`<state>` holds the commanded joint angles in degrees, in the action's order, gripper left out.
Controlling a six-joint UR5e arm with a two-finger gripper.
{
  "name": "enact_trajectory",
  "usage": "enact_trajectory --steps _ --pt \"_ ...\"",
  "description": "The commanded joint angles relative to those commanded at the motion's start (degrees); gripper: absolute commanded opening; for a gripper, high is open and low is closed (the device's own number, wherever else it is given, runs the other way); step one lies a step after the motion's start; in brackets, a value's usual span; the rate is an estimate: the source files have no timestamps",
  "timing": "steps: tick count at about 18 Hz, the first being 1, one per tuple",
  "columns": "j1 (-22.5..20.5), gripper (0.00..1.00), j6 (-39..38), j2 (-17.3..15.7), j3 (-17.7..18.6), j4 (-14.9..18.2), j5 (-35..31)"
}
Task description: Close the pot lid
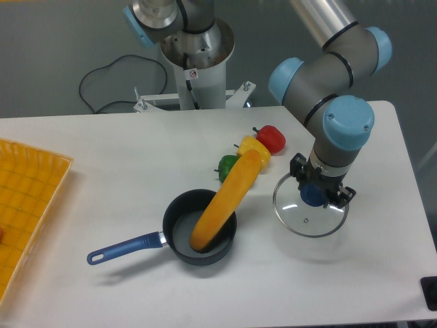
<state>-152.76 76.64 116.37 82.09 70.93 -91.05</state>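
Gripper (319, 193) around lid (308, 215) knob

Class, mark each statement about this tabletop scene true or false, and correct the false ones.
1. The lid sits on the pot. False: it lies on the table, to the right of the pot.
2. A long yellow-orange object leans out of the pot. True.
3. The gripper is at the lid's blue knob. True.
4. The pot handle points toward the lid. False: it points left, away from it.
5. A red pepper, a yellow pepper and a green pepper lie behind the pot. True.
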Motion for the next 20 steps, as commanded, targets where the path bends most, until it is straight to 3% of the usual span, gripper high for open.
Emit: enact_trajectory --steps 20 --pt "7.6 0.52 -8.7 -0.4 -4.0 0.8 -0.3"
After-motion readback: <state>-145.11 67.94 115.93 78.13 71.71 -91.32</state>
